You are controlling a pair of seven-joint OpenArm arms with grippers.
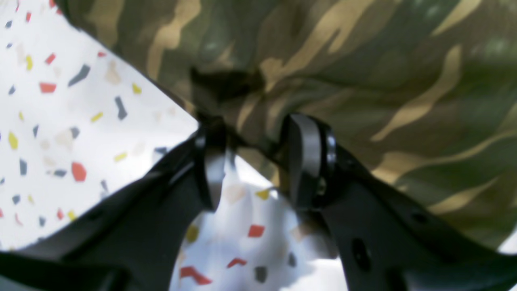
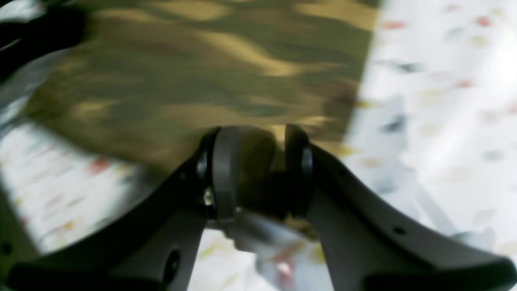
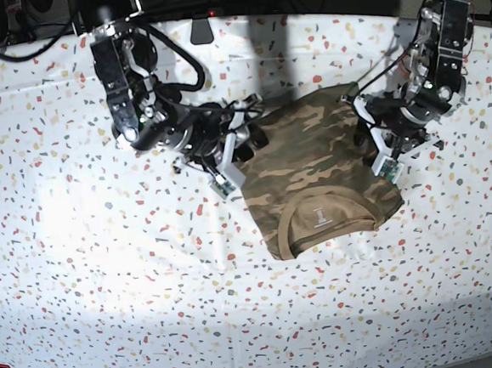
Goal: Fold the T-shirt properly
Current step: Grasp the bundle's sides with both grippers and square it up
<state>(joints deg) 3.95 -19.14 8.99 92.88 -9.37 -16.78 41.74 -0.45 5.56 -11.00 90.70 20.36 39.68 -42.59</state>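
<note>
Cloth of the T-shirt (image 3: 312,157) sits loose below both the left gripper (image 1: 254,157) and right gripper (image 2: 258,169), so grip and carry the two edges level for a square fold.

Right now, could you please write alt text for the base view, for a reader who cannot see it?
A camouflage cloth T-shirt in brown, tan and olive lies on a white speckled table, tan collar toward the camera. Two black robot arms reach over its far edge: the left gripper at picture right, the right gripper at picture left.

Matt camouflage cloth T-shirt (image 3: 312,157) lies on smooth speckled table cover (image 3: 109,280) (perhaps cloth too).
</note>
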